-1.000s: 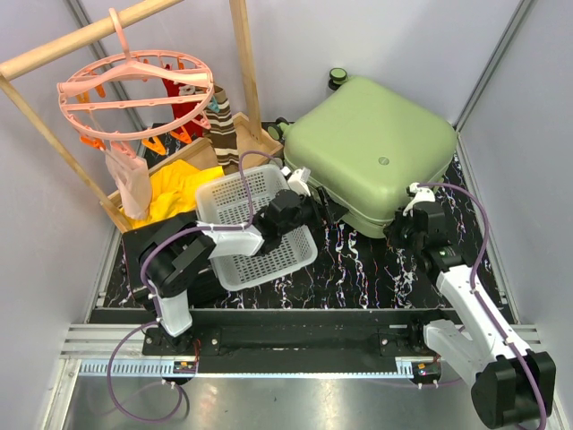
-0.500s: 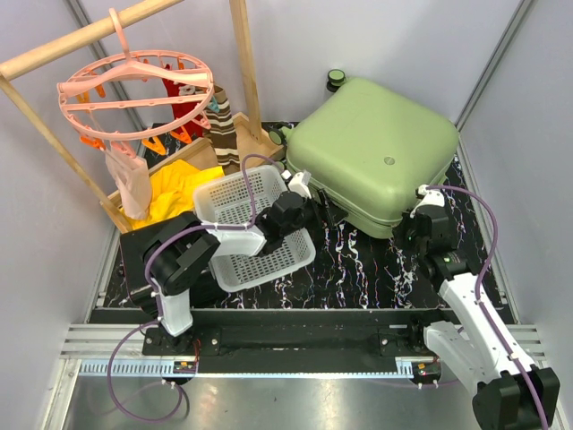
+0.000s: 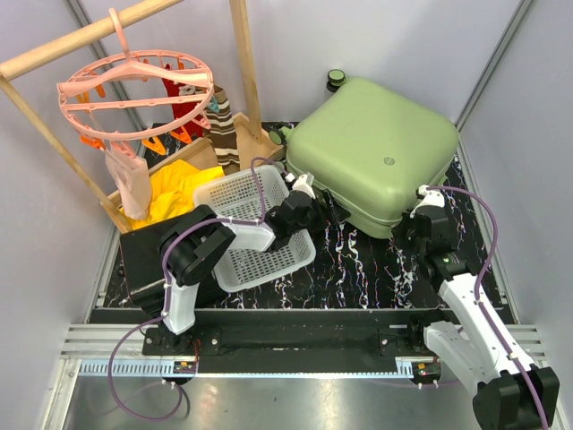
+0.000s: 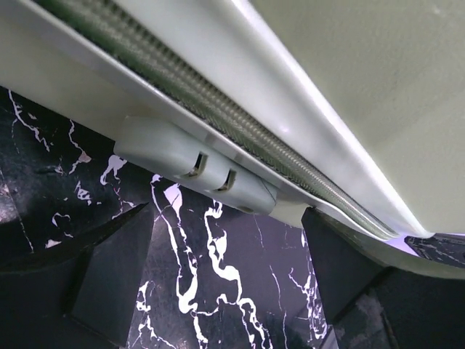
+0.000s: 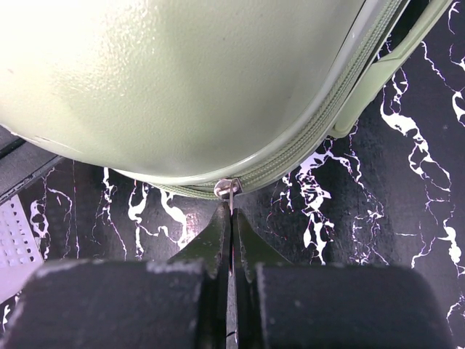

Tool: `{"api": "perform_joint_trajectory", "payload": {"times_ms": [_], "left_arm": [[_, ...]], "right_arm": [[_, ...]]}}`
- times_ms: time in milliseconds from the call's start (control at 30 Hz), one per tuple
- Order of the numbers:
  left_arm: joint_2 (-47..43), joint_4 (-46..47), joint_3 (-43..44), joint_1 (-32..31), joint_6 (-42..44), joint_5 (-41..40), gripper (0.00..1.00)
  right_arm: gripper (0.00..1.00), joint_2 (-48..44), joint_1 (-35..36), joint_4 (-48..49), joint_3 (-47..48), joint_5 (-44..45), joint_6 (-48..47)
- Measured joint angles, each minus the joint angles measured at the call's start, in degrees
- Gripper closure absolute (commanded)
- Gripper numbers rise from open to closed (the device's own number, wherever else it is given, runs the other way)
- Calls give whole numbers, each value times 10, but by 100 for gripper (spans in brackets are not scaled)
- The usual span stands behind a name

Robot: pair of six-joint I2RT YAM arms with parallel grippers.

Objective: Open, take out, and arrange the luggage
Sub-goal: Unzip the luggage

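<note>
The luggage (image 3: 372,148) is a big light-green hard-shell case lying shut at the back right, also seen in the left wrist view (image 4: 349,58) and the right wrist view (image 5: 182,80). My right gripper (image 3: 415,221) sits at its near right corner, shut (image 5: 231,214) on the metal zipper pull (image 5: 227,187). My left gripper (image 3: 315,201) is at the case's near left edge, open (image 4: 227,218) with nothing between its fingers, just below the green side handle (image 4: 196,167) and the zipper track (image 4: 218,116).
A white perforated basket (image 3: 255,228) lies under the left arm, with a black case (image 3: 143,260) to its left. Behind are a yellow cloth (image 3: 175,193), a wooden rack (image 3: 242,63) and a pink peg hanger (image 3: 134,90). Walls close in on both sides.
My right gripper has stayed almost still at the luggage's near edge with the zipper pull. The left arm has folded in closer to the case and its jaws have spread a little wider.
</note>
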Motion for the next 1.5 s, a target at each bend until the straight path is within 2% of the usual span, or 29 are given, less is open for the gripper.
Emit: {"api": "perform_joint_trajectory", "payload": {"times_ms": [133, 367, 600, 867, 1000, 1033, 1200, 1333, 1500], "left_arm": [[0, 6, -3, 0, -16, -1, 11], [0, 79, -33, -3, -54, -13, 12], [0, 104, -39, -3, -72, -19, 21], [0, 103, -35, -4, -64, -35, 29], [1, 105, -22, 0, -59, -47, 27], [1, 106, -22, 2, -59, -47, 22], [1, 117, -21, 5, -55, -61, 12], [3, 114, -8, 6, -46, -68, 13], [15, 106, 10, 5, -40, -68, 20]], "right_arm": [[100, 0, 2, 0, 0, 1, 2], [100, -14, 8, 0, -7, 23, 6], [100, -30, 13, 12, -21, 102, 0], [100, 0, 13, 39, -21, 163, -14], [100, 4, 13, 54, -25, 165, -17], [100, 3, 13, 59, -27, 165, -17], [100, 3, 12, 76, -35, 164, -16], [100, 5, 12, 77, -35, 163, -16], [100, 5, 9, 86, -38, 161, -16]]}}
